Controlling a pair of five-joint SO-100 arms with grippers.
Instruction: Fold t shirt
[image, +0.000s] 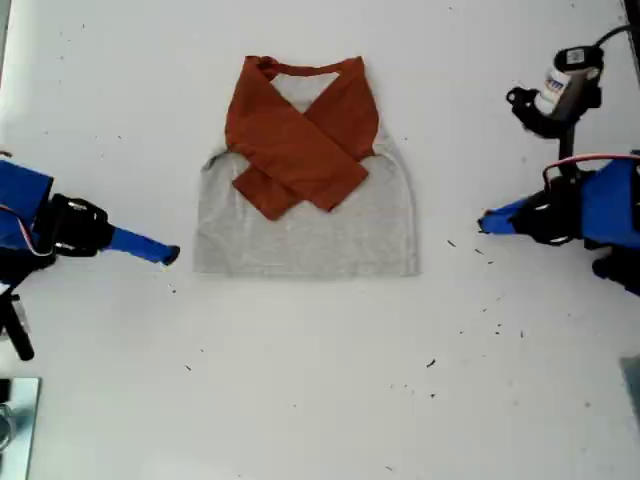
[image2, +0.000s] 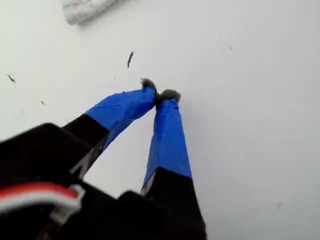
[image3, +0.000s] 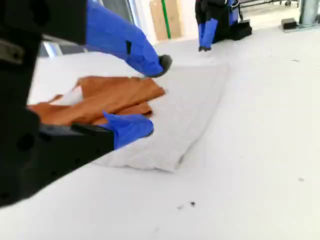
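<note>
The t shirt (image: 305, 225) lies flat on the white table, hem toward the front. Its rust-orange sleeves (image: 300, 145) are folded in and crossed over the grey body; no black print shows. My second gripper (image: 170, 255) (image3: 155, 95) is open just off the shirt's lower corner at the exterior view's left, holding nothing; the shirt (image3: 190, 110) spreads out beyond its fingers. My first gripper (image: 484, 222) (image2: 160, 94) is shut and empty over bare table at the exterior view's right, a short way from the hem corner (image2: 82, 9). It also shows far off as my first gripper (image3: 206, 35).
A black-and-white camera mount (image: 562, 92) stands at the exterior view's upper right. Small dark specks (image: 432, 362) dot the table in front of the shirt. A metal object (image: 15, 415) sits in the exterior view's lower left corner.
</note>
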